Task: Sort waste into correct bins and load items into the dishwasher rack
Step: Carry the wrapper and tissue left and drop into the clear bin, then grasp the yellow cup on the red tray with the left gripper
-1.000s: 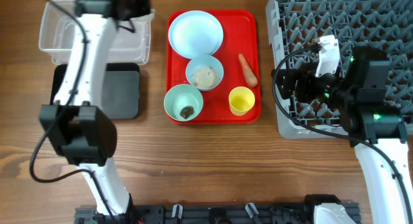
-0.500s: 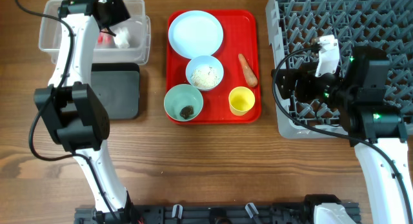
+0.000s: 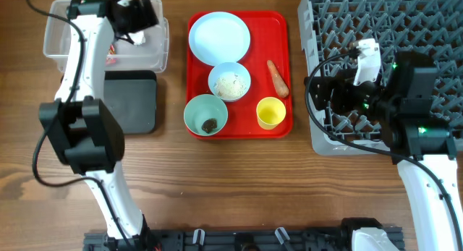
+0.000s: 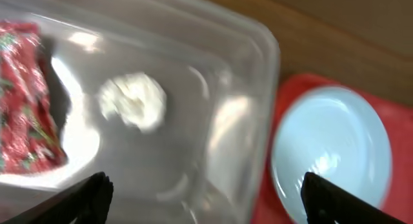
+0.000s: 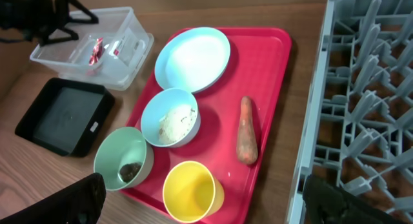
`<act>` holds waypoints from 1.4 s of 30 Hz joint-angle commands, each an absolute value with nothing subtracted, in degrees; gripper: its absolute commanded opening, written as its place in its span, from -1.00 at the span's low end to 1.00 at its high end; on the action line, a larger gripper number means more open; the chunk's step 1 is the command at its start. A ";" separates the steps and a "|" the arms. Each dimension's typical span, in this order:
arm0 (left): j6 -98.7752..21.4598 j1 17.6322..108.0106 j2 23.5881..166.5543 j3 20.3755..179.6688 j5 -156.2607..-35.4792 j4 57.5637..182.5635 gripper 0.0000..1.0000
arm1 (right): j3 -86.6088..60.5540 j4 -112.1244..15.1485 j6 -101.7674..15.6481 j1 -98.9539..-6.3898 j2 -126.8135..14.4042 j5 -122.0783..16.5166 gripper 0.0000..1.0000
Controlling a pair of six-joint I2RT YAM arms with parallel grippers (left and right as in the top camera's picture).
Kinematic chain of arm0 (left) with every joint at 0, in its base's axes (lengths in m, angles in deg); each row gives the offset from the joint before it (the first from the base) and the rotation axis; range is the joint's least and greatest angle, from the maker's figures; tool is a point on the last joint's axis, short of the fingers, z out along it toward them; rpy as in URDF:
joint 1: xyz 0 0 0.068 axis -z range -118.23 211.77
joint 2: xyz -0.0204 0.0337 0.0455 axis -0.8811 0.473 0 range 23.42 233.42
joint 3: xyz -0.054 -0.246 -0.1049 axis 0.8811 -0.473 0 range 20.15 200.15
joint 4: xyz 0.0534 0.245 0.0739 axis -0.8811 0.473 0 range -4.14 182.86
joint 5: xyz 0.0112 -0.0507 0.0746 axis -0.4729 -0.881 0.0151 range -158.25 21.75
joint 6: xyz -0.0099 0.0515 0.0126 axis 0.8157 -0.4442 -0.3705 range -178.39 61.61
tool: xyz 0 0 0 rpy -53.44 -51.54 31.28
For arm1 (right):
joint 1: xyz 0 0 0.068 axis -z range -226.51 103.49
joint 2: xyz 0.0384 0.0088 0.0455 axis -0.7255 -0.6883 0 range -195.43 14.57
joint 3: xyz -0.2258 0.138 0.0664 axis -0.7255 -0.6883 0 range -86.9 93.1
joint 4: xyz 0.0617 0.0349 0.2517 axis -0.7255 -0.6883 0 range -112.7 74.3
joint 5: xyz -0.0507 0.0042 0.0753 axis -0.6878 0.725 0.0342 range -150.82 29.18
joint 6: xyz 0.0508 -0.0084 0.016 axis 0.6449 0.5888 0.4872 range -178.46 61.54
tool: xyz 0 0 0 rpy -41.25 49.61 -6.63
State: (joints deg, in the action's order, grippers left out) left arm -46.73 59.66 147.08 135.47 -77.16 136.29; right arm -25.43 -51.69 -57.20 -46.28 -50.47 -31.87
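Observation:
My left gripper (image 3: 142,15) hovers open over the right end of the clear tub (image 3: 58,54), nothing between its fingers (image 4: 87,197). In the tub lie a red snack wrapper (image 4: 22,98) and a crumpled white tissue (image 4: 132,102). The red serving tray (image 3: 281,25) carries a pale plate (image 3: 219,37), a bowl of rice (image 3: 230,82), a green bowl with a dark scrap (image 3: 206,115), a yellow cup (image 3: 270,112) and a carrot (image 3: 277,77). My right gripper (image 3: 316,96) stands open at the left edge of the grey rack (image 3: 383,19), to the right of the cup (image 5: 190,192).
A black tray (image 3: 130,99) sits in front of the clear tub, left of the red tray. The rack's upright pegs (image 5: 368,88) fill the right side. Bare wooden table lies along the front.
My left gripper has opened and let the white tissue drop into the clear tub, then shifted a little to the right. The right arm has stayed still.

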 commanded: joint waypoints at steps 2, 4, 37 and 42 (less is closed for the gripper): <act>-50.54 65.50 138.64 135.63 -81.77 145.34 0.92 | -24.25 -50.42 -56.74 -46.65 -50.86 -31.18 0.99; -50.73 67.64 137.88 135.63 -81.75 149.63 0.92 | -24.25 -49.57 -56.74 -46.65 -50.86 -31.18 0.99; -56.50 98.83 143.52 122.36 -83.83 145.84 0.41 | -24.25 -51.14 -46.36 -38.59 -50.86 -40.49 0.99; -56.46 99.68 144.96 122.34 -83.63 146.65 0.35 | -24.27 -51.41 -46.40 -38.61 -50.86 -40.49 0.99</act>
State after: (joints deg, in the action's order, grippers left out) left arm -56.00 99.25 143.82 122.60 -83.15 146.17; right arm -25.43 -51.41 -46.69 -38.78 -50.49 -39.92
